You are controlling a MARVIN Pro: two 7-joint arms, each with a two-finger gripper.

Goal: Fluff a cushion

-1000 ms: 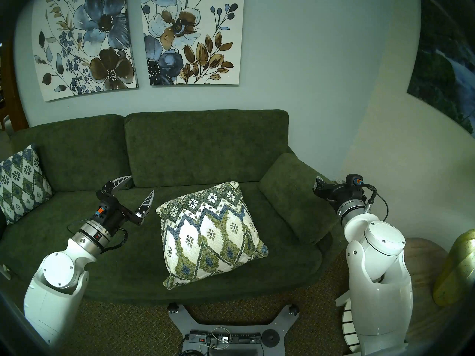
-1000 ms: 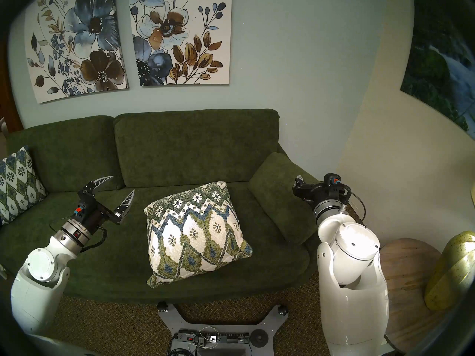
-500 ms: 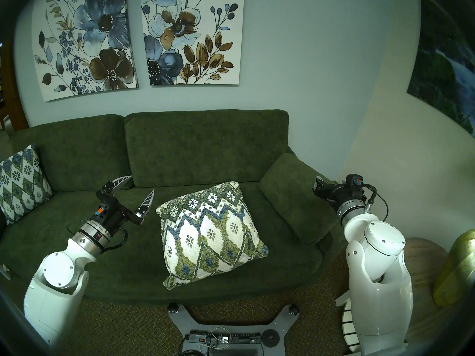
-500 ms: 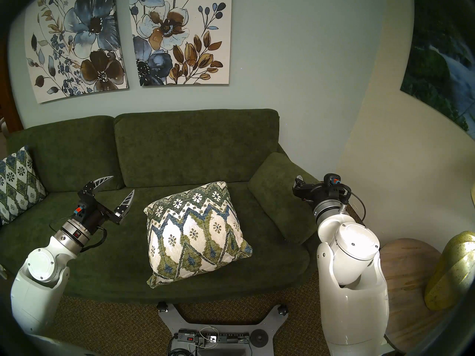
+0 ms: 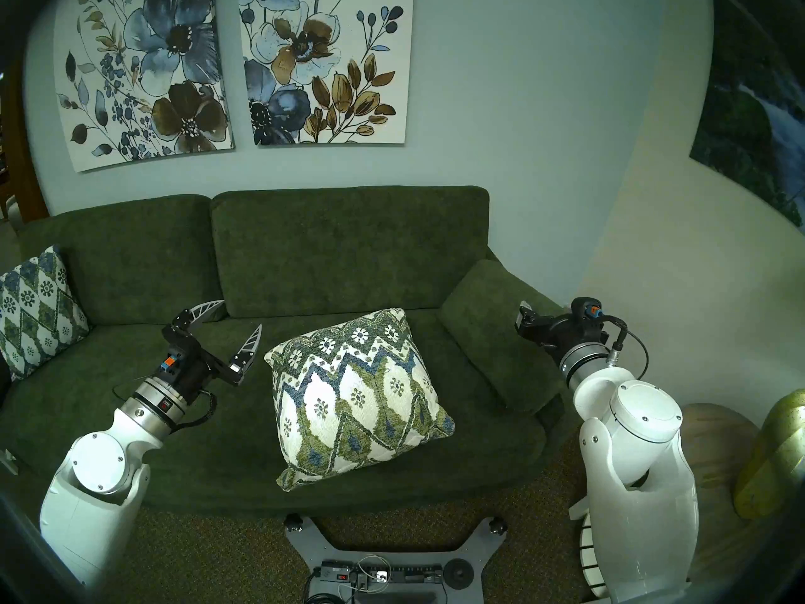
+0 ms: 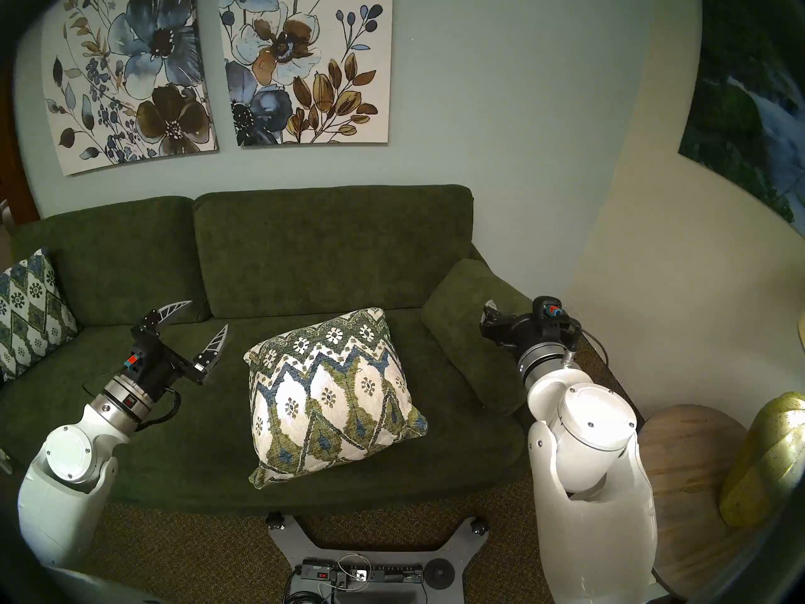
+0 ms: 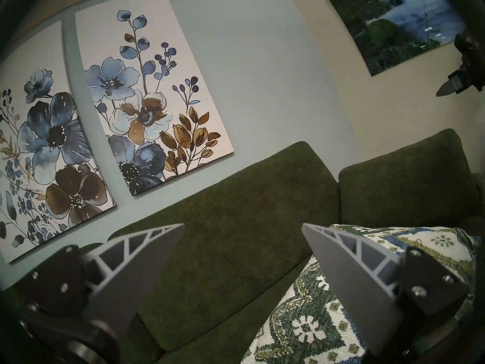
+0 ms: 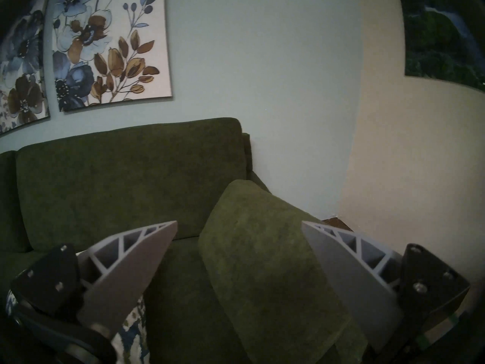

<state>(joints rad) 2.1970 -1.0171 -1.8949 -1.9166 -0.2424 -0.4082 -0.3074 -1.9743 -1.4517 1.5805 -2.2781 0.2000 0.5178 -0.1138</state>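
On the sofa [image 5: 130, 415] seat the cushion [image 5: 355, 396] lies flat between our arms — left gripper [image 5: 237, 317] spread beside it, right gripper [image 8: 238, 224] spread over the armrest [image 5: 492, 328], likely poised to press both sides.

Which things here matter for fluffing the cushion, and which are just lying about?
For the job:
- the cushion, flat on the sofa seat
- left gripper, open beside it
- right gripper, open over the armrest bolster

Just there:
- darker diamond-pattern cushion
- flower paintings
- gold vase
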